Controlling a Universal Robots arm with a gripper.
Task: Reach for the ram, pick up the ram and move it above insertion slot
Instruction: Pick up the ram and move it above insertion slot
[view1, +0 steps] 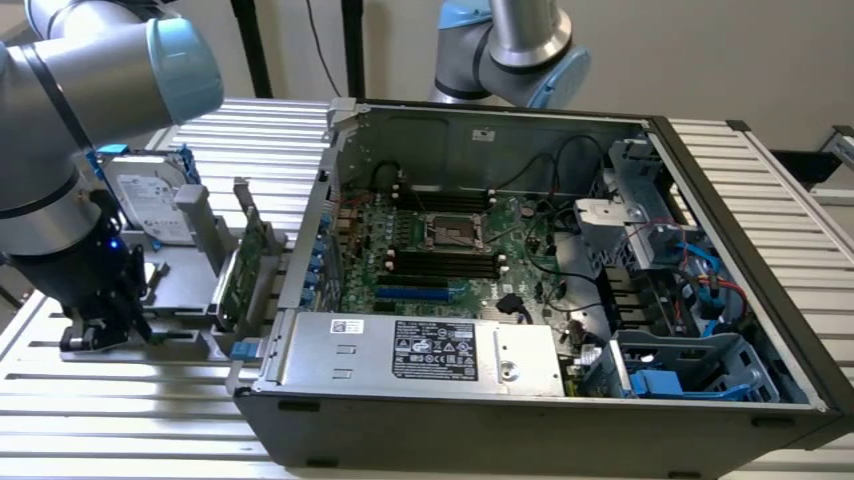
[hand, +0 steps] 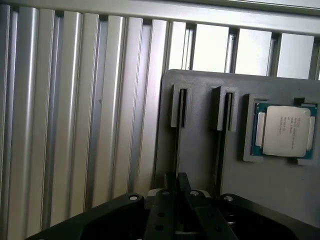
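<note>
Ram (hand: 177, 150): one, edge-on in grey holder (hand: 200, 150), directly under tool.
Tool (hand: 177, 181): low over ram; open, shut or clamped, cannot tell.
Slots: two.
CPU (hand: 283, 131): one, beside tool; lettering unreadable.

Ribbed silver bench (view1: 120, 420), dark grey computer case (view1: 534, 445), green motherboard (view1: 441, 235), silver power supply (view1: 527, 360) with black-and-white label, green expansion card (view1: 247, 265) at case's 9 o'clock, silver hard drive (view1: 140, 200) with blue rails, silver arm (view1: 80, 100) with pale blue caps, black pincer (hand: 176, 176), grey tray (hand: 200, 150), silver processor (hand: 285, 131) edged green.
</note>
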